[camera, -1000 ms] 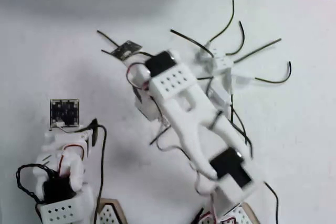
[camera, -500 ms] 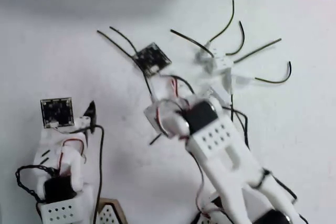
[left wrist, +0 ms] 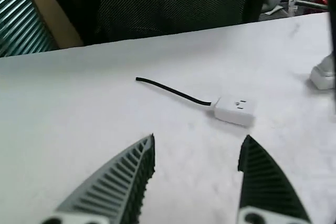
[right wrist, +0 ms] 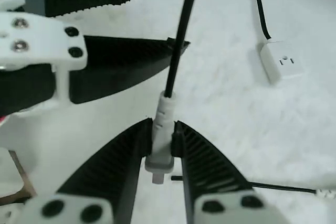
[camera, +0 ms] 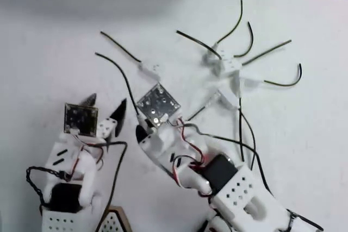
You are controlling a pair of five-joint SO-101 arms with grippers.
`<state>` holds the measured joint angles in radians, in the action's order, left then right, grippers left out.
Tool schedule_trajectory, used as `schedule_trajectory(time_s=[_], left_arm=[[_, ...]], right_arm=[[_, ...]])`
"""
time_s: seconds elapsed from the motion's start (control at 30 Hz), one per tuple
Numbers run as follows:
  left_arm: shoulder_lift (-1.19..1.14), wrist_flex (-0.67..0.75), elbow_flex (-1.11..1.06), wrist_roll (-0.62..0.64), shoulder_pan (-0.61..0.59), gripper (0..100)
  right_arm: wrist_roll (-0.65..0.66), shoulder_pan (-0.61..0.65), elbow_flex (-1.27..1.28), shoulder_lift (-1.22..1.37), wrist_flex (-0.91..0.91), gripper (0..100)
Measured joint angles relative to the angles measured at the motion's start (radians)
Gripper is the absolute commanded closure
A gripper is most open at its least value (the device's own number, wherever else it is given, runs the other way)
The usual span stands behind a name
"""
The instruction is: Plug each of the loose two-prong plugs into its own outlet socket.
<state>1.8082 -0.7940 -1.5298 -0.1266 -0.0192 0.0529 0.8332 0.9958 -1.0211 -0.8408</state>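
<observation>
White plastic plug (right wrist: 164, 109), near centre of the table (camera: 49, 42): the right gripper (right wrist: 163, 127) pinches it tight between ribbed black fingers, upright.

- Change: a second ago this arm lay stretched out to the far middle. Half a second ago it was partway back. Now it is folded in close, and the plug's black cord (right wrist: 182, 30) trails away far-left. I read this as pick done and carry under way, insertion not begun.
- Plug body is slim, rounded and smooth, with a stepped collar at the low end. Prongs: cannot tell. The cord is thin and holds its curve, so it looks stiff enough to drag on the plug.

Left gripper (left wrist: 198, 140), just left of the right one: fingers spread wide, nothing between them. Earlier it showed a single dark tip, farther left. Possibly readying to steady something, but that is a guess. Its pads are toothed and tapered, and look rubbery.

Outlet socket (left wrist: 234, 110), beyond both grippers, mid-table: lies flat and free, uncovered now that the arm has pulled back. It is a small, rounded white block of hard, glossy plastic, its slotted face towards the left wrist camera, with a black lead running far-left.

Far right: a cluster (camera: 228, 66) of more white pieces with splayed black leads, unmoved. I cannot tell plugs from sockets there.

The table is white, matte and faintly grainy.
</observation>
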Motion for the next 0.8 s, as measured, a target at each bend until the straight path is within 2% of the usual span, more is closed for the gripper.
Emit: schedule_trajectory(time_s=[0.3, 0.47, 0.6, 0.8], left_arm=[[0.002, -0.210, 0.207, -0.006, 0.215, 74], [0.014, -0.295, 0.267, -0.012, 0.293, 74], [0.014, -0.304, 0.284, -0.012, 0.281, 74], [0.014, -0.273, 0.261, -0.012, 0.135, 70]], right_arm=[[-0.002, 0.032, 0.049, -0.064, 0.000, 98.1], [-0.002, 0.031, 0.052, -0.068, 0.000, 98.1], [-0.002, -0.018, 0.055, -0.071, 0.000, 98.1], [-0.031, -0.215, 0.063, -0.071, 0.086, 98.1]])
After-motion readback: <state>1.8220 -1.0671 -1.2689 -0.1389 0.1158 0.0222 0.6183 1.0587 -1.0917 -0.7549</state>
